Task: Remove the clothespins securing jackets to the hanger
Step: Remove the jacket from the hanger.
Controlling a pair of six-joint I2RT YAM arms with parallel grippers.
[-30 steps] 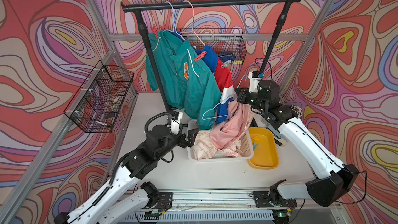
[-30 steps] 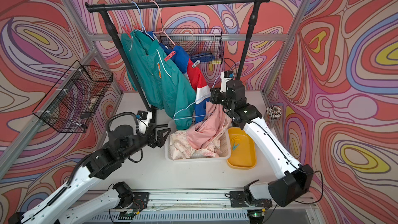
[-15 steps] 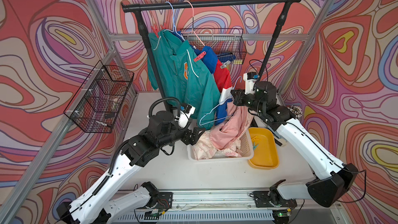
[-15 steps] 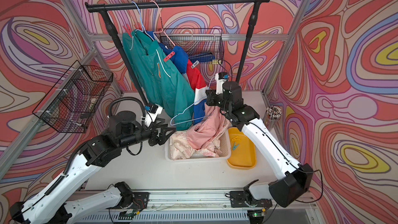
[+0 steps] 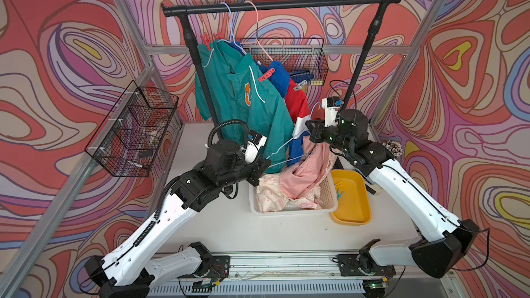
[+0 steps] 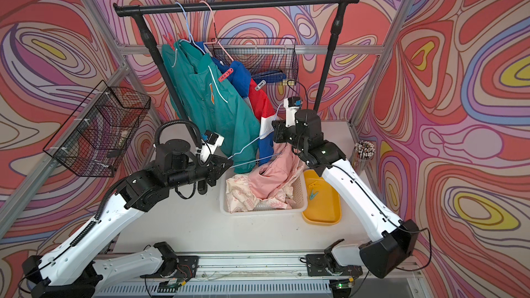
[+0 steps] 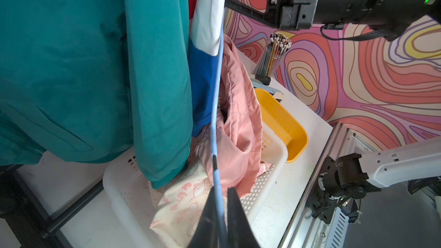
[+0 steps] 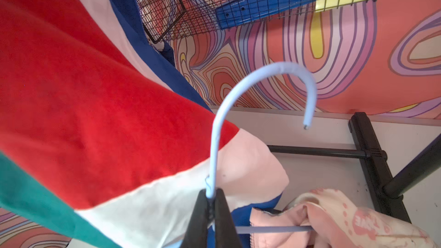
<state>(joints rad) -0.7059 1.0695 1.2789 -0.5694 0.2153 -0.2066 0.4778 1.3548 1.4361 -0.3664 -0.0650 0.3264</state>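
A light-blue wire hanger [image 5: 282, 146] [image 6: 249, 146] is off the rail, held between both arms above the white basket [image 5: 286, 213]. My left gripper [image 5: 265, 164] [image 7: 220, 188] is shut on its lower wire [image 7: 216, 115]. My right gripper [image 5: 308, 130] [image 8: 211, 193] is shut on the neck under the hook [image 8: 238, 91]. The pink jacket [image 5: 304, 173] [image 7: 238, 127] slumps into the basket. The teal jacket [image 5: 238, 96] and blue-red-white jacket [image 5: 296, 101] hang on the rail. A coral clothespin [image 5: 266, 76], a grey one [image 5: 299, 85] and red ones [image 5: 205, 40] sit on them. A teal clothespin [image 5: 339, 194] lies in the yellow tray [image 5: 355, 213].
The black clothes rail [image 5: 281, 4] spans the back, its posts standing on the table. A wire basket [image 5: 132, 130] hangs on the left frame. Another wire basket [image 5: 286, 53] at the back holds a dark-blue stapler-like object [image 5: 299, 77]. A cup of pencils [image 5: 394, 147] stands at the far right.
My left arm swung up and right to the hanger's lower wire and its jaws closed on it. The right gripper, still shut on the hanger neck, shifted slightly left.
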